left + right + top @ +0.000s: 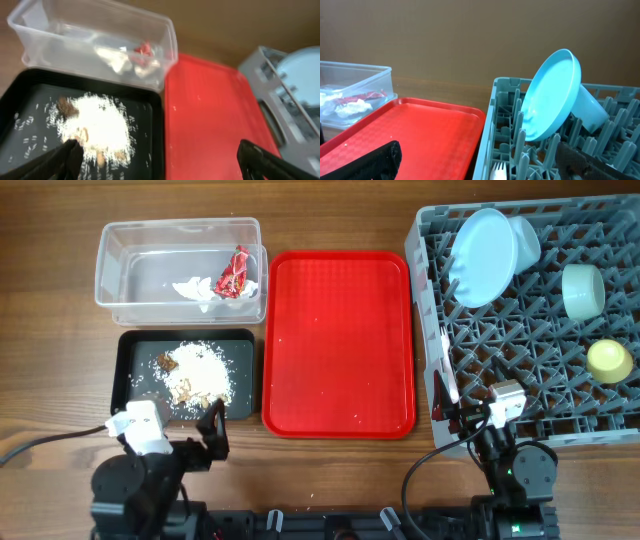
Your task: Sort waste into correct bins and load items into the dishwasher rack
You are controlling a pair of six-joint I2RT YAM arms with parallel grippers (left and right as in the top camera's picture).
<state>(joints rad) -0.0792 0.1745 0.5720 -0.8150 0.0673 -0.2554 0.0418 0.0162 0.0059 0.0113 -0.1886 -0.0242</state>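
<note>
The left end effector (pixel 157 156) gapes wide and empty at the near edge of the black tray (pixel 125 370) holding food scraps (pixel 200 370). The right end effector (pixel 477 159) is equally wide and empty at the rack's (pixel 430 240) near left corner. The red wrapper (pixel 236 272) and napkin (pixel 195 288) lie in the clear tub (pixel 110 240), far left on the bench (pixel 50 280).

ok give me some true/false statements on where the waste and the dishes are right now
1. The red wrapper lies in the clear tub. True.
2. The food scraps are in the clear tub. False: they lie in the black tray.
3. The pale blue plate leans tilted in the dishwasher rack. True.
4. The yellow cup sits on the table outside the rack. False: it is inside the rack.
5. The left gripper holds the napkin. False: it is open and empty; the napkin lies in the tub.
</note>
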